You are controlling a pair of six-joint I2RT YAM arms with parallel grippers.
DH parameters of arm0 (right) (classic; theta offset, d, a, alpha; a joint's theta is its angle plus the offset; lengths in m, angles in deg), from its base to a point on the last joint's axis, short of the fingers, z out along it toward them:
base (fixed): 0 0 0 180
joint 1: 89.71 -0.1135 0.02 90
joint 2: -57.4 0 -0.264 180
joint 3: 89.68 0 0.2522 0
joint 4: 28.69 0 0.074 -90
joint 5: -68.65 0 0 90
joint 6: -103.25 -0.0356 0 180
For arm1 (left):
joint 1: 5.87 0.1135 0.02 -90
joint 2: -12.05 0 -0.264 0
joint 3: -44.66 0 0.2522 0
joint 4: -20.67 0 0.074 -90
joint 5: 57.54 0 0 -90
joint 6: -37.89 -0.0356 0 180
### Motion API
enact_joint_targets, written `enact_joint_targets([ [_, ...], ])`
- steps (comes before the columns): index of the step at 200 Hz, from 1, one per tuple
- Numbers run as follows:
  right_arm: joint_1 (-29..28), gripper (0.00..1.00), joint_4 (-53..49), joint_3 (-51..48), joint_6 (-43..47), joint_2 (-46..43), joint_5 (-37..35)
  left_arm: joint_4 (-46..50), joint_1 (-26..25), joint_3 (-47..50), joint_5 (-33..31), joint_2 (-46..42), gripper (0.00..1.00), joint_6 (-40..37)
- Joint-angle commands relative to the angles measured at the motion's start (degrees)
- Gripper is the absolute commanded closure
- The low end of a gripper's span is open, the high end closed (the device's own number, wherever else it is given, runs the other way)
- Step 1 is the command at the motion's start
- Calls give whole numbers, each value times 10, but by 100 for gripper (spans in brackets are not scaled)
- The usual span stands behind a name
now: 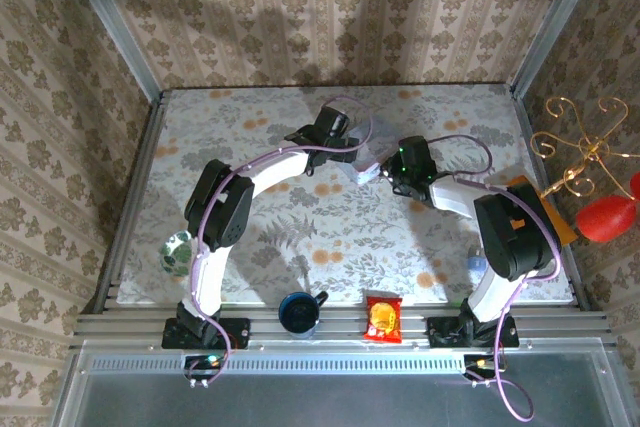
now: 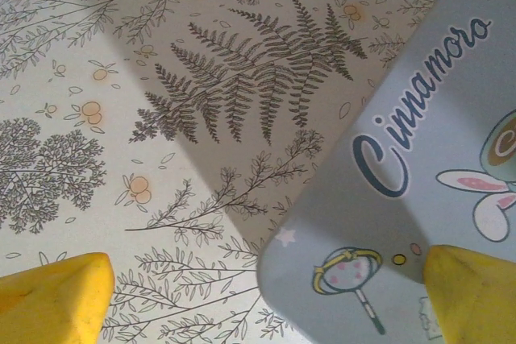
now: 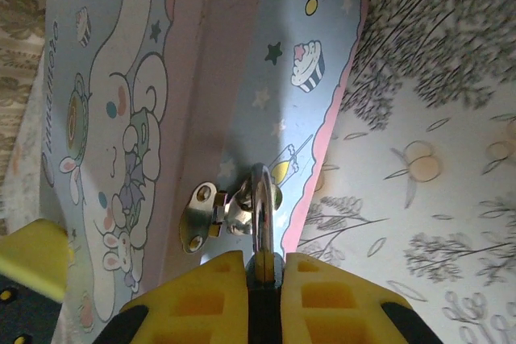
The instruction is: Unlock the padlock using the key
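Pinching padlock point(image 3: 260, 199) body at bottom centre of right wrist view, right gripper point(image 3: 264, 270) clamped, steadying lock hung through tin box point(image 3: 234, 62) hasp point(image 3: 205, 215). Left gripper point(image 2: 262, 296) spread wide astride box corner (not holding it).

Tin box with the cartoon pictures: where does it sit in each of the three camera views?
Top external: tin box near the centre, slightly right.
Left wrist: lower right, its lettering showing.
Right wrist: upper left to centre, padlock through its hasp.
Shared landmark: the leaf-print tablecloth.
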Motion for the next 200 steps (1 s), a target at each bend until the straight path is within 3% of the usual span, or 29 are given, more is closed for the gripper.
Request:
enact_joint_targets([
  [1,13,100,-36,25,38,-33,-81,68,4,22,-15,1,2,-5],
  [61,42,100,32,48,50,13,93,68,5,23,-12,-2,2,-5],
  [119,53,100,97,-35,77,15,255,41,4,49,42,-57,0,-49],
  [150,62,100,67,-60,119,-15,284,37,-12,61,102,-95,0,-120],
  [200,89,100,42,-76,159,-33,309,83,-89,60,25,-93,0,-233],
])
